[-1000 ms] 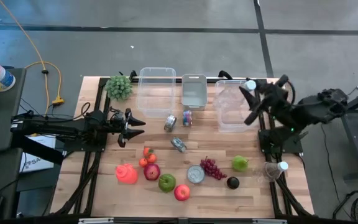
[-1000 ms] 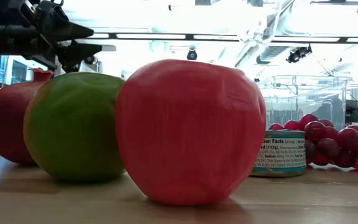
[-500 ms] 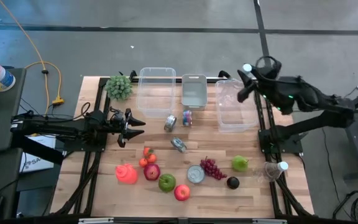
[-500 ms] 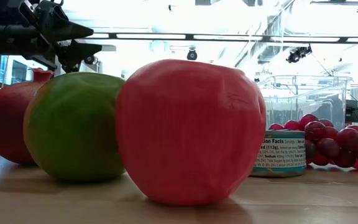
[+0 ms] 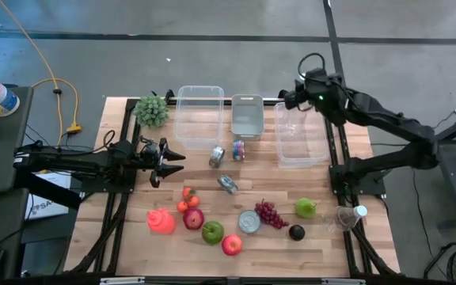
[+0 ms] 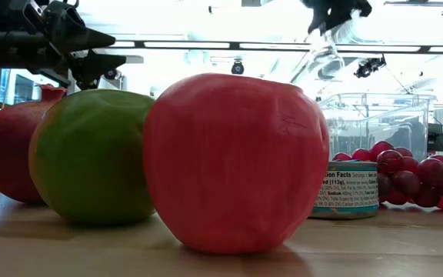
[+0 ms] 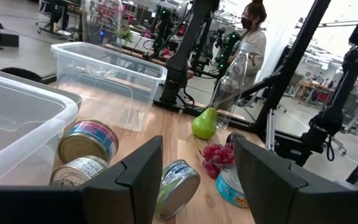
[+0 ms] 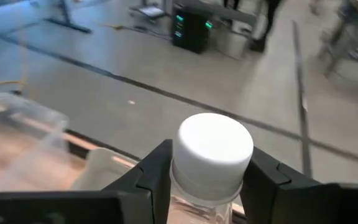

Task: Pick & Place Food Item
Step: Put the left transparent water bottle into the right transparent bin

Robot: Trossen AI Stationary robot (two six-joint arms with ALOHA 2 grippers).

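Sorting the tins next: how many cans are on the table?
4: two by the bins, one mid-table, one beside the grapes. None seems hidden.

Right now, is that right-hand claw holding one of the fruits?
No. The right gripper is clamped on the neck of a clear plastic bottle with a white cap, not on a fruit.

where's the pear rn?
High view: pear sits near the table's front right, between the grapes and a standing bottle, plum just in front.
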